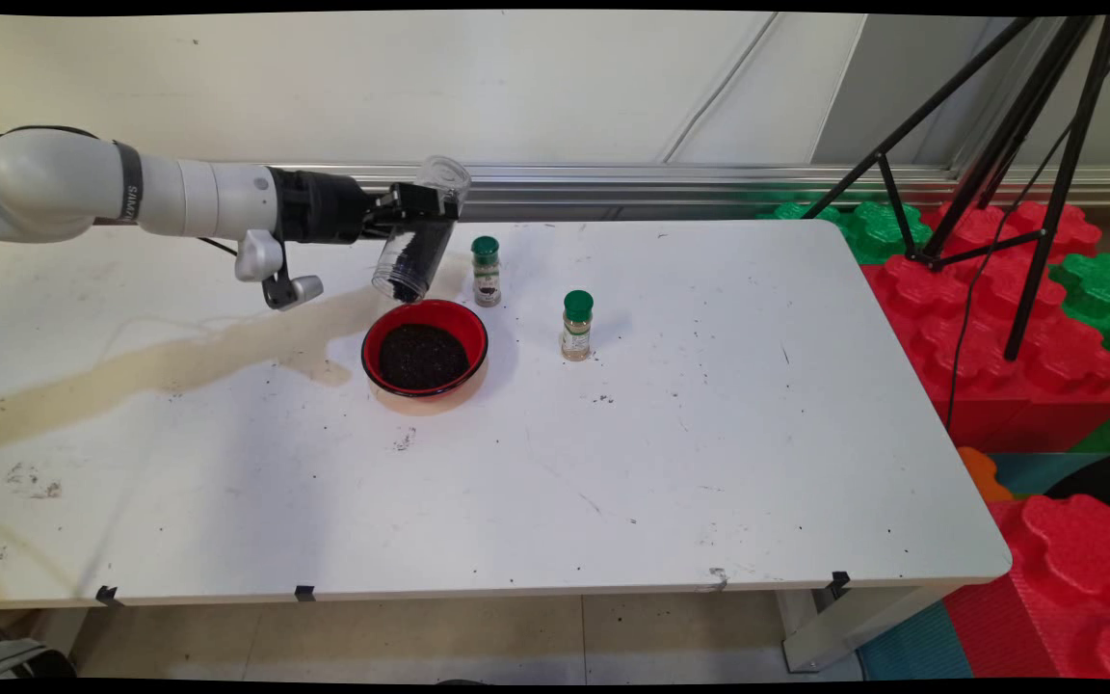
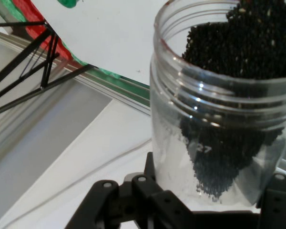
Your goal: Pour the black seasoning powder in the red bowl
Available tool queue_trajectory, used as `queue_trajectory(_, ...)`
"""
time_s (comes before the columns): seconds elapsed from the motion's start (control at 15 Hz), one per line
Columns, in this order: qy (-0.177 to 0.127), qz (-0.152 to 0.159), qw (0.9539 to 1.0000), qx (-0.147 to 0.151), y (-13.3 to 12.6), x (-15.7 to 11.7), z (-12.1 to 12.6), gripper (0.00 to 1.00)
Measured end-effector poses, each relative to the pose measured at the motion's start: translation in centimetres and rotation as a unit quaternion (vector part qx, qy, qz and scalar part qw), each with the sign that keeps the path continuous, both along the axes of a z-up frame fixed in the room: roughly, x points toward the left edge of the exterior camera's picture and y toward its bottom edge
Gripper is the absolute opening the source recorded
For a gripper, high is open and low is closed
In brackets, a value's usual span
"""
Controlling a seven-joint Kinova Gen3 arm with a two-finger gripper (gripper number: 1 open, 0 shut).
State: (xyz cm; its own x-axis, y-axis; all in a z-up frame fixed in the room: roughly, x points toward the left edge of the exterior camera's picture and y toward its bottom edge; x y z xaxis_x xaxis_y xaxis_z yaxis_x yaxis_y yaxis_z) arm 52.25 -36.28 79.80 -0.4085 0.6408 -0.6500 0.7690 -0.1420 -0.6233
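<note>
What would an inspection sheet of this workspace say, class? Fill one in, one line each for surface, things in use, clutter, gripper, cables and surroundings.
Surface: white table, with a long brownish shadow at its left and dark specks scattered on it.
Things in use: clear plastic jar of black grains, tilted mouth-down over a red bowl that holds black grains.
Clutter: two green-capped spice bottles, one behind the bowl, one to its right, both upright.
Gripper: black gripper shut on the jar's body.
Cables: black cable under the arm; another hanging by the tripod.
Surroundings: black tripod, red and green foam blocks, pale wall.
</note>
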Motion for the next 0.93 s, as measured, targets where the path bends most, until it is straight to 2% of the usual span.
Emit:
queue_trajectory(0.47,0.028,0.03,0.9988,0.026,0.8,0.6,0.2,0.0)
queue_trajectory(0.93,0.063,0.064,0.9943,0.058,1.5,1.3,0.3,0.0)
